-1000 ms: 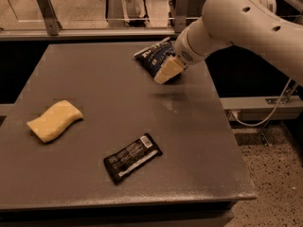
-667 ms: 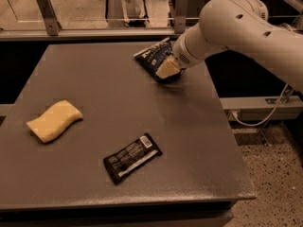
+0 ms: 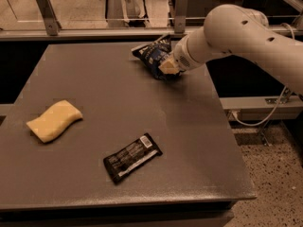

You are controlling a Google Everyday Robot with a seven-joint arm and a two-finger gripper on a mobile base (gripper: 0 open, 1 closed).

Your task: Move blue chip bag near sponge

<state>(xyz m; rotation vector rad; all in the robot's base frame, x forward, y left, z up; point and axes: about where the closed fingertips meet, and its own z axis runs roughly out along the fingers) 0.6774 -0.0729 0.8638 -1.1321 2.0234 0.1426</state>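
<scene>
The blue chip bag (image 3: 152, 54) lies at the far right of the grey table (image 3: 118, 112), dark blue and wrinkly with white lettering. My gripper (image 3: 167, 68) is down at the bag's right lower edge, its pale fingertips touching the bag. The white arm comes in from the right and hides the bag's right side. The pale yellow sponge (image 3: 53, 120) lies at the table's left, far from the bag.
A flat black bar wrapper (image 3: 132, 157) with a white barcode lies at the front middle of the table. A metal rail with posts (image 3: 43, 6) runs behind the table. A speckled floor (image 3: 270, 174) and a white cable are to the right.
My gripper has moved down and a little left, from beside the bag's lower right corner onto the bag. The bag has shifted slightly; the sponge and wrapper have kept their places.
</scene>
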